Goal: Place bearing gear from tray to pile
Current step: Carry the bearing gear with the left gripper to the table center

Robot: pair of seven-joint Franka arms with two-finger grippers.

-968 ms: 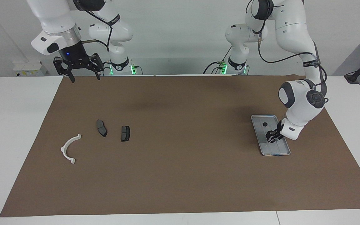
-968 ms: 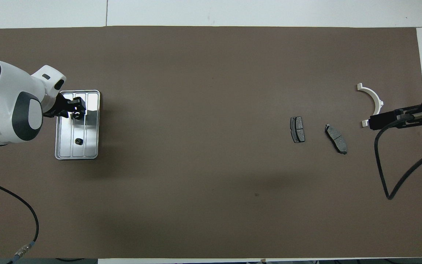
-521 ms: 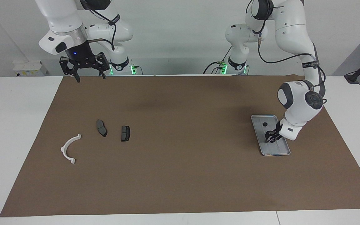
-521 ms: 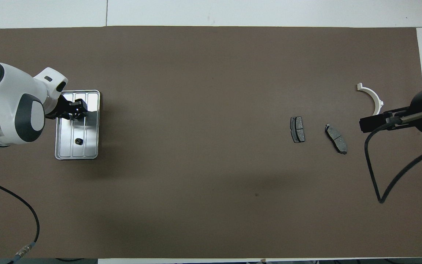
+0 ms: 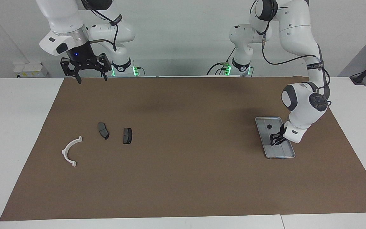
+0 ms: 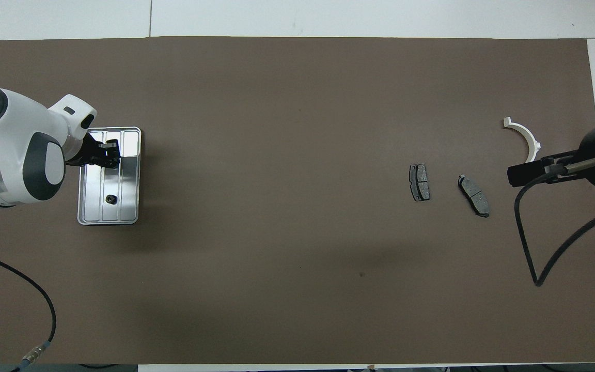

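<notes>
The left pincer point(image 5: 275, 141) is down inside the ridged silver metal tray point(image 5: 263, 139) near the surface's left-arm edge; its grip cannot be told. The right pincer point(image 5: 91, 76) waits spread wide and empty over the mat's right-arm edge. Bare brown mat point(image 5: 189, 143) separates tray from white semicircular bracket point(image 5: 70, 152) and two dark grey pads point(image 5: 103, 130).

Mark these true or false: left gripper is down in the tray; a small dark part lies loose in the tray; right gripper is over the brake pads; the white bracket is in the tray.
1. The left gripper is down in the tray: true.
2. A small dark part lies loose in the tray: true.
3. The right gripper is over the brake pads: false, it waits raised at the mat's right-arm edge.
4. The white bracket is in the tray: false, it lies on the mat beside the pads.
</notes>
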